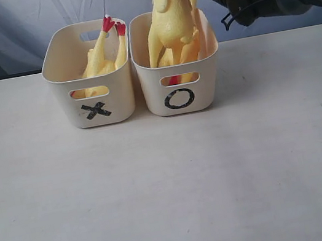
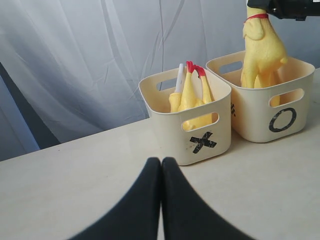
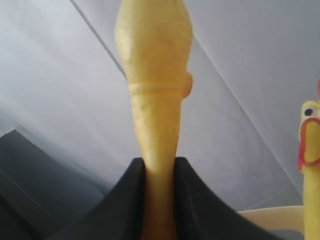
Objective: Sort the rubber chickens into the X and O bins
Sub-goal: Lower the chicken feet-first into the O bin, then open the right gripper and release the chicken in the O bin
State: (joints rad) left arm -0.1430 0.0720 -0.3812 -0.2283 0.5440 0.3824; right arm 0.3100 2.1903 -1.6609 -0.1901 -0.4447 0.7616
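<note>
Yellow rubber chicken [image 1: 170, 25]: hanging upright, its lower end dipping inside the O bin [image 1: 206, 91].
Right gripper [image 3: 160, 167]: hovering above the O bin, jaws pinching narrowly on that chicken's neck.
Second rubber chicken [image 1: 100, 59]: lying in the X bin [image 1: 121, 102], red feet sticking up.
X bin: standing just beside the O bin.
Left gripper [image 2: 161, 165]: waiting well apart from the O bin, jaws pressing together on nothing.

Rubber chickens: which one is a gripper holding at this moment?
The upright chicken in the O bin: the right gripper is shut on its top end. The other chicken rests free in the X bin, red feet upward.
</note>
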